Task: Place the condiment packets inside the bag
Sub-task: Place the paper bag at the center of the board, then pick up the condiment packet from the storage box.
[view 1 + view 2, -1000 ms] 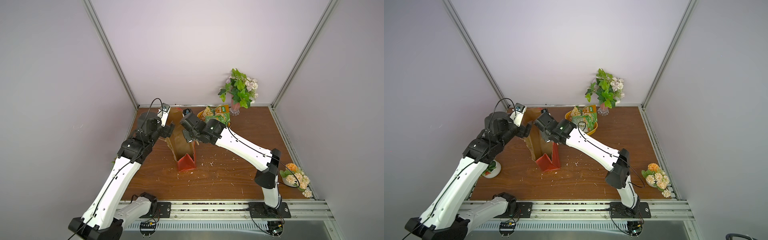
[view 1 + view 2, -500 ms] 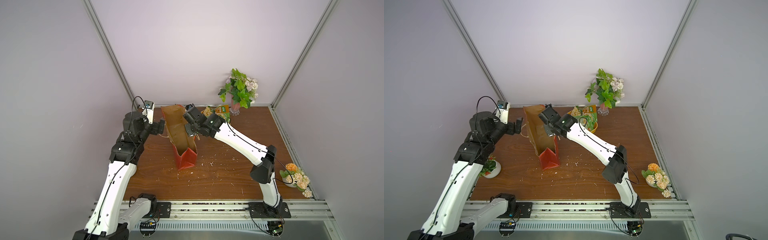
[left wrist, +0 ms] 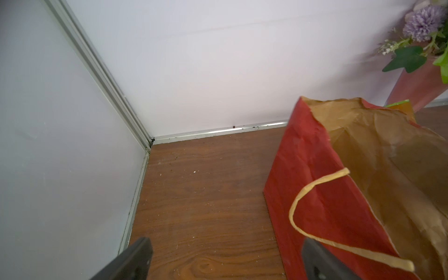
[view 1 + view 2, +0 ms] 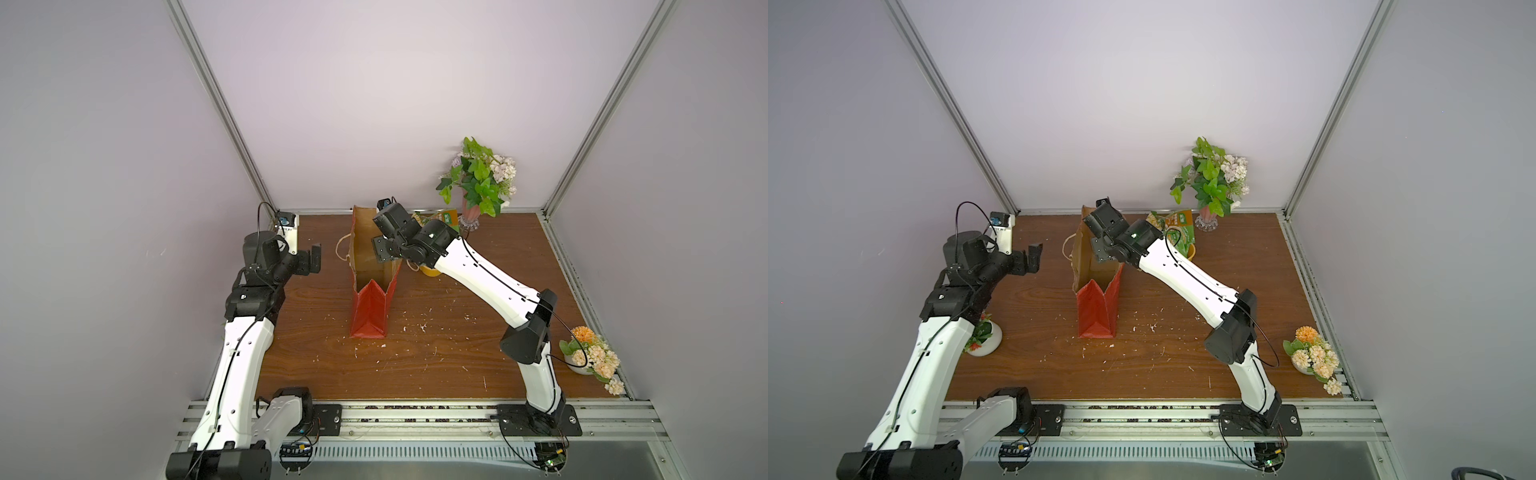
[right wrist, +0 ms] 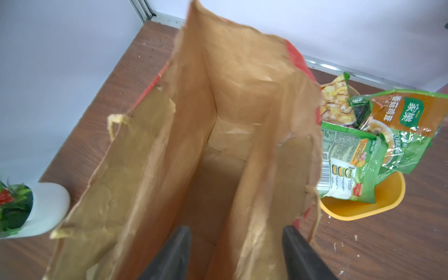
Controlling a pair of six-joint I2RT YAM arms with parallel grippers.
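Observation:
The bag (image 4: 370,307) (image 4: 1096,311) stands upright mid-table, red outside, brown inside, mouth open. My right gripper (image 4: 384,249) (image 5: 236,229) hovers at its right rim, open; one finger is inside the bag (image 5: 218,121) and the right wall passes loosely between the jaws. Nothing shows on the bag's floor. The condiment packets (image 5: 351,157) (image 4: 1177,228) lie piled in a yellow tray (image 5: 363,208) just right of the bag. My left gripper (image 4: 313,257) (image 3: 226,242) is open, empty, and apart from the bag's left side (image 3: 315,194).
A vase of flowers (image 4: 478,183) stands at the back right. A small flower pot (image 4: 590,357) sits by the right edge, and a white plant pot (image 4: 982,336) by the left wall. White crumbs dot the wooden table (image 4: 436,353).
My left gripper let go of the bag's rim and drew back to the left. The bag came upright. My right gripper's jaws opened at the right rim.

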